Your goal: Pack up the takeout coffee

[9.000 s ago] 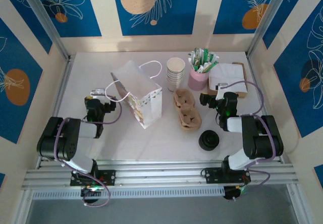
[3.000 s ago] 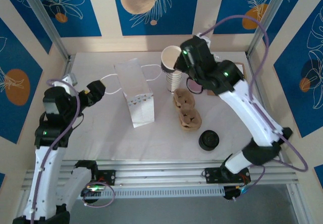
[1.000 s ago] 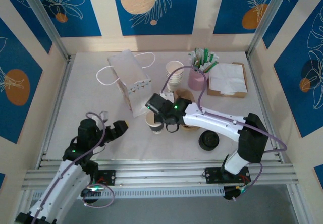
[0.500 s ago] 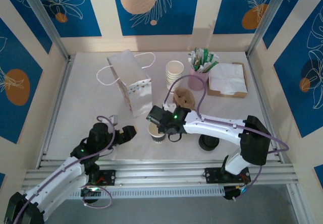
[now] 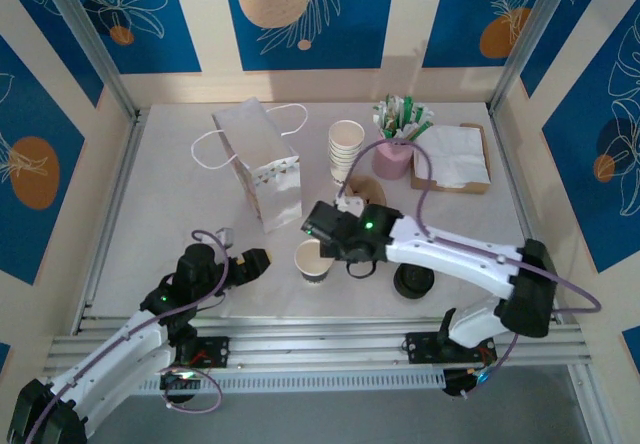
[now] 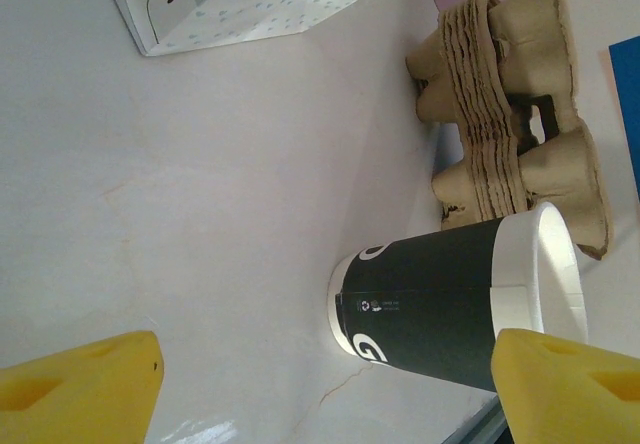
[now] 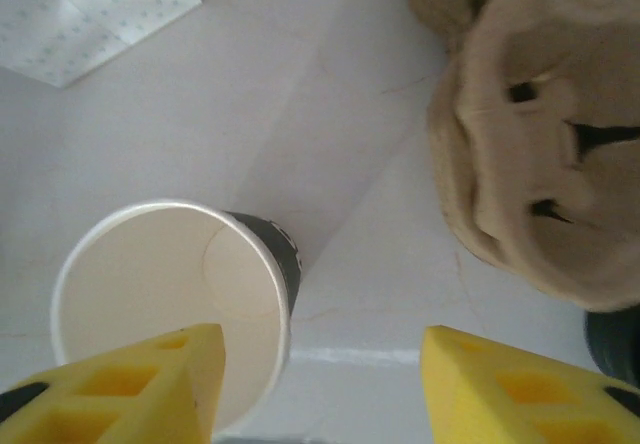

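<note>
From up here I see my right hand (image 5: pixel 338 247) low over the white counter (image 5: pixel 180 194), just beside an open cup (image 5: pixel 314 261) that stands upright, dark outside and pale inside. My left hand (image 5: pixel 252 263) is near that cup on the left arm's side, apart from it, its yellow tips pointing toward it. A stack of black lids (image 5: pixel 412 280) stands close under the right arm. Farther back are a white paper bag (image 5: pixel 268 176), a stack of white cups (image 5: pixel 346 146), a pink pot of sticks (image 5: pixel 394 154), a tray of napkins (image 5: pixel 452 158) and brown cardboard carriers (image 5: pixel 366 192).
</note>
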`<action>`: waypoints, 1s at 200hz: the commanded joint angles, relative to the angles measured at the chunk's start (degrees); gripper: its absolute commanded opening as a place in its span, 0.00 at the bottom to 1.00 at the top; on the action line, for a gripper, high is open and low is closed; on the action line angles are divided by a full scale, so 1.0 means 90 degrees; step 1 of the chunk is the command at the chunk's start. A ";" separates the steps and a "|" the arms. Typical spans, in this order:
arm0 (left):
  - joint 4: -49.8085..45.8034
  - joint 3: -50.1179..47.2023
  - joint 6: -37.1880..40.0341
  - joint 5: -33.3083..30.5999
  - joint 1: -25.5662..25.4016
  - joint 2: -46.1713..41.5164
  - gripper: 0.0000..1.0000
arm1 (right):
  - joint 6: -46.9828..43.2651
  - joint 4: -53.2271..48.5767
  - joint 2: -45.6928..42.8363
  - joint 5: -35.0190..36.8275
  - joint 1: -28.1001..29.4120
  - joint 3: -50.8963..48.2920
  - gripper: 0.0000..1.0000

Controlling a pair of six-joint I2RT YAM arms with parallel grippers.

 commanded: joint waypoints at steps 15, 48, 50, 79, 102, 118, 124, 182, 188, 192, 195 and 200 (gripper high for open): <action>-0.0033 -0.0044 -0.0206 -0.0086 -0.0110 0.0008 0.83 | 0.1108 -0.2122 -0.0892 -0.0308 -0.0451 0.0085 0.66; -0.0015 -0.0107 -0.0307 -0.0175 -0.0234 0.0037 0.82 | 0.1743 -0.2629 -0.1708 -0.0380 -0.1090 -0.0455 0.80; -0.0002 -0.0115 -0.0318 -0.0182 -0.0243 0.0045 0.82 | 0.1753 -0.2612 -0.1744 -0.0393 -0.1149 -0.0509 0.80; 0.0072 -0.0137 -0.0354 -0.0223 -0.0301 0.0139 0.82 | 0.1632 -0.2068 -0.2361 -0.0858 -0.2134 -0.1409 0.89; 0.0216 -0.0260 -0.0476 -0.0228 -0.0356 0.0164 0.82 | 0.1336 -0.1465 -0.2725 -0.1468 -0.2917 -0.2108 0.91; 0.0207 -0.0301 -0.0541 -0.0278 -0.0394 0.0136 0.82 | 0.1307 -0.1219 -0.2943 -0.1740 -0.3331 -0.2473 0.91; 0.0209 -0.0312 -0.0568 -0.0300 -0.0414 0.0125 0.82 | 0.1265 -0.1092 -0.3015 -0.1830 -0.3451 -0.2611 0.91; 0.0372 -0.0425 -0.0867 -0.0423 -0.0493 0.0227 0.81 | 0.0931 -0.0281 -0.3220 -0.2566 -0.4175 -0.3478 0.92; 0.0405 -0.0447 -0.0897 -0.0439 -0.0500 0.0249 0.81 | 0.0905 -0.0238 -0.3220 -0.2651 -0.4246 -0.3546 0.92; 0.0451 -0.0450 -0.0913 -0.0430 -0.0496 0.0265 0.81 | 0.0870 -0.0196 -0.3220 -0.2686 -0.4290 -0.3595 0.92; 0.0487 -0.0474 -0.0922 -0.0421 -0.0491 0.0271 0.81 | 0.0841 -0.0170 -0.3227 -0.2695 -0.4322 -0.3623 0.92; 0.0540 -0.0478 -0.0950 -0.0418 -0.0493 0.0299 0.81 | 0.0815 -0.0142 -0.3230 -0.2698 -0.4362 -0.3668 0.92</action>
